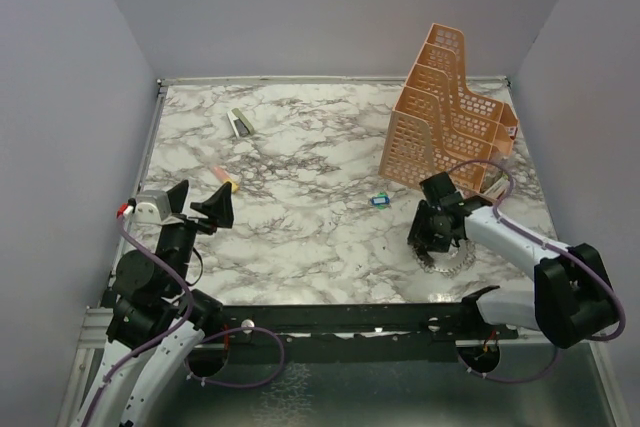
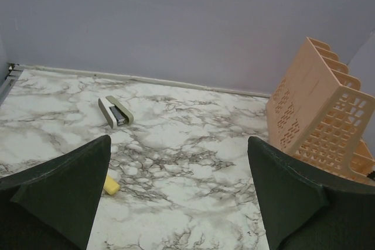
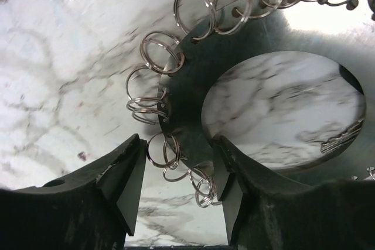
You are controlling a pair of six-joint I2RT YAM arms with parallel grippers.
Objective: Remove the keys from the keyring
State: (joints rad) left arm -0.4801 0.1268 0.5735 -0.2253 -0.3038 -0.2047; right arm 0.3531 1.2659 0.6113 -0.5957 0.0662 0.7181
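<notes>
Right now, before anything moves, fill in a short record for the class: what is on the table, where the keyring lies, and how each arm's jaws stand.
keyring: flat on the marble table, right side, nearer than the orange rack
keys: a silvery toothed one in its opening; the small loops along its rim are split rings
right jaws: apart, straddling the rim and some loops
left jaws: wide apart, nothing between
elsewhere: stapler, blue-green tag

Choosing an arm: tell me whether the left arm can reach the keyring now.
Probably not: the keyring lies on the right side of the table, with the right gripper directly over it, while the left gripper hangs open at the left edge.
</notes>
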